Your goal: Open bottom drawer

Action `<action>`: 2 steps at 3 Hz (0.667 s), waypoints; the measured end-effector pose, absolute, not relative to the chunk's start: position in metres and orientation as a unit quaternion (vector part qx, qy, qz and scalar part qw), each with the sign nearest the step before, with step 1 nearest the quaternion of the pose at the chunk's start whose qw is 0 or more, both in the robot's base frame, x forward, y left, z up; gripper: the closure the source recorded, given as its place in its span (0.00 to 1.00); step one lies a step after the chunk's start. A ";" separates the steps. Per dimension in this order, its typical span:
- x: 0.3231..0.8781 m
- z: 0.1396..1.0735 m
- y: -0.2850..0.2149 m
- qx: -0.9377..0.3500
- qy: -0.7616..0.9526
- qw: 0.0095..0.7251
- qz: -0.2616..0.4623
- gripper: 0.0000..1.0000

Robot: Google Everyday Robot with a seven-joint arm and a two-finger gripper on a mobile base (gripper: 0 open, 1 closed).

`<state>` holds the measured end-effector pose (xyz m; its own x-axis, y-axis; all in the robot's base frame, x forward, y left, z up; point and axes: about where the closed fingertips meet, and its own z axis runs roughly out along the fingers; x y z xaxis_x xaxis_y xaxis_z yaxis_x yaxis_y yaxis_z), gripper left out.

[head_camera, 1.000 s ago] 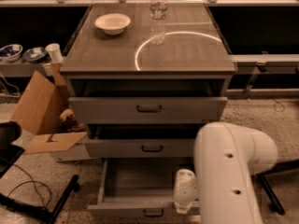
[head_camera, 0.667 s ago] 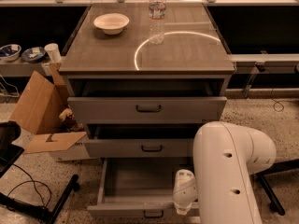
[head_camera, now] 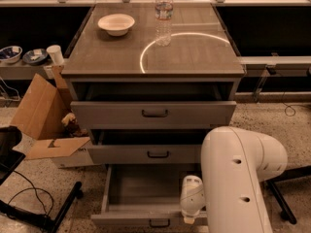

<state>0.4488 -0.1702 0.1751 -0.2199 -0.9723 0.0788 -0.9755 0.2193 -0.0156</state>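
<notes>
Below the table's (head_camera: 194,57) front edge, in the camera view, the bottom drawer (head_camera: 141,191) stands pulled well out, grey tray showing, with the gripper (head_camera: 189,216) at its front lip just right of the handle (head_camera: 159,223); whether that claw is open or closed I cannot tell. The opening step looks all but done; next, the gripper should back away without nudging the front.

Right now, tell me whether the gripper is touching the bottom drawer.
Cannot tell. In the camera view the gripper overlaps the front edge of the open bottom drawer, but the white arm hides any contact.
</notes>
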 end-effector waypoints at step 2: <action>0.449 0.175 -0.170 0.624 -0.780 0.026 0.031 0.00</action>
<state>0.4487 -0.1702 0.1751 -0.2199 -0.9723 0.0788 -0.9755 0.2193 -0.0155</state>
